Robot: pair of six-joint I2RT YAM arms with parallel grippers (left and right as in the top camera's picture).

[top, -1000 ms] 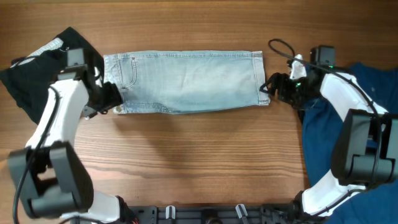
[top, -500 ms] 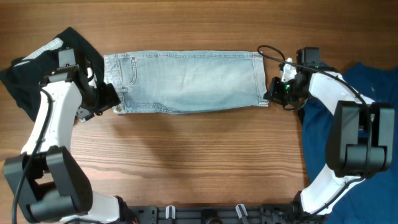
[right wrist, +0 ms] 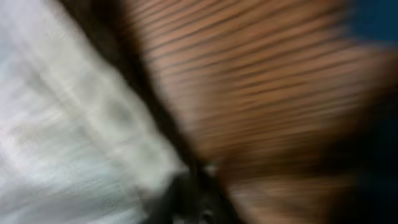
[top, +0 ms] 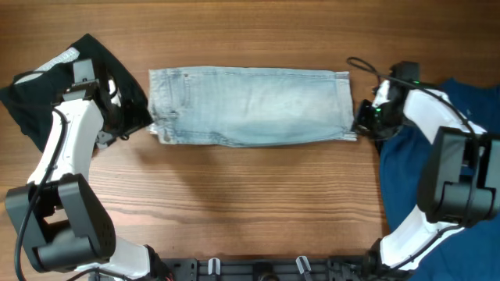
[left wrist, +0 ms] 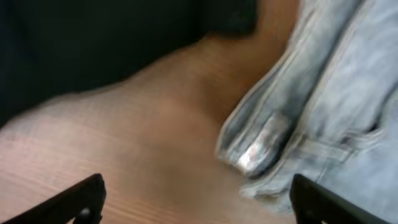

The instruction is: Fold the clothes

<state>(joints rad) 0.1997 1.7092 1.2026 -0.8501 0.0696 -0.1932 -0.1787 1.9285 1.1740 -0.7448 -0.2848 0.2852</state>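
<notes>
Lying flat on the table (top: pixel 250 203), denim shorts (top: pixel 250 106) sit between both grippers. Left wrist shows left gripper (left wrist: pixel 202 202) spread wide, metal button (left wrist: pixel 261 144) on bunched waistband (left wrist: pixel 298 68); overhead doesn't. At hem, right gripper (top: pixel 363 125): nearly shut, blurred.

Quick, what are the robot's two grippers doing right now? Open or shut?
Left gripper: open, holding nothing, beside the denim shorts.
Right gripper: at the shorts' other end, nearly shut.

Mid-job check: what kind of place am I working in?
Probably a robot test bench, not a home: a wooden table, a mounting rail at its near edge, denim shorts staged between a black garment and a blue top.
</notes>
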